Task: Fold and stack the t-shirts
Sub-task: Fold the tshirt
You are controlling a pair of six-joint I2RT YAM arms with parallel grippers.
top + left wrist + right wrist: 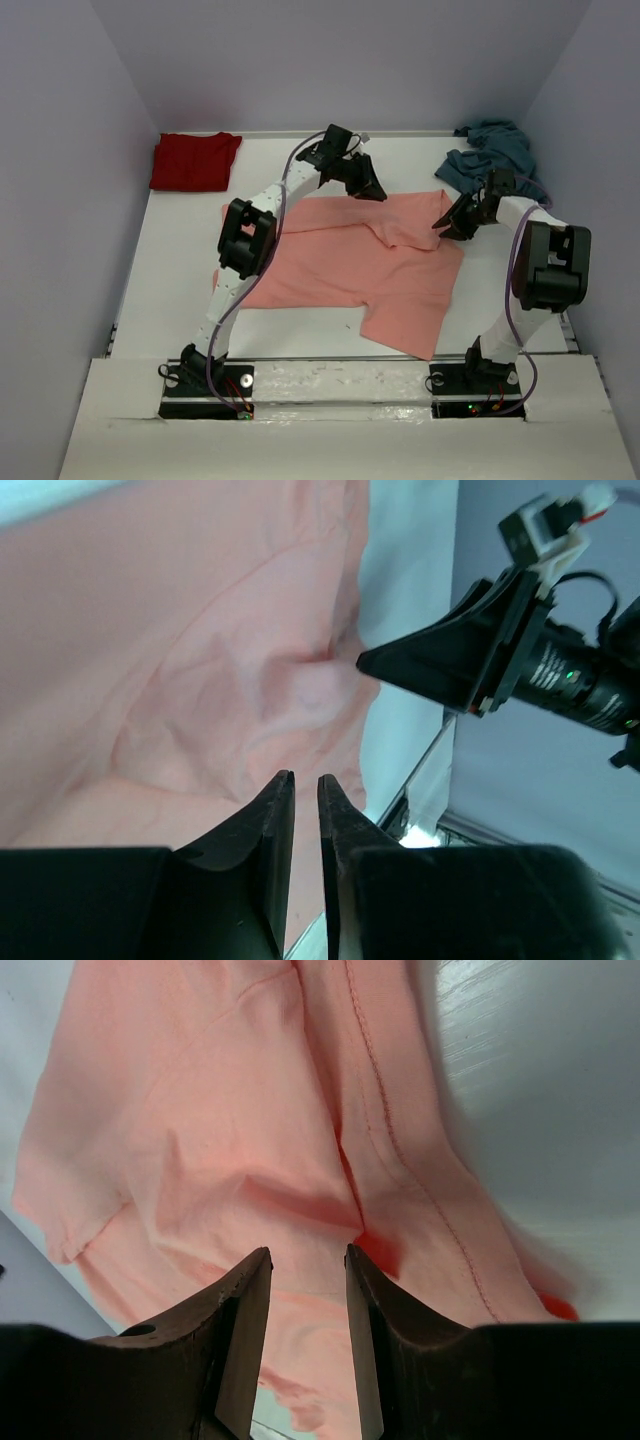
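Salmon-pink cloth t-shirt (340, 262) lies spread across the middle of the white bench (180, 270).
The left gripper (372, 190) hangs at its far edge, jaws released a sliver with nothing between them. The right gripper (447, 222) is part open low over the shirt's far right corner, the cloth creased beneath its tip.
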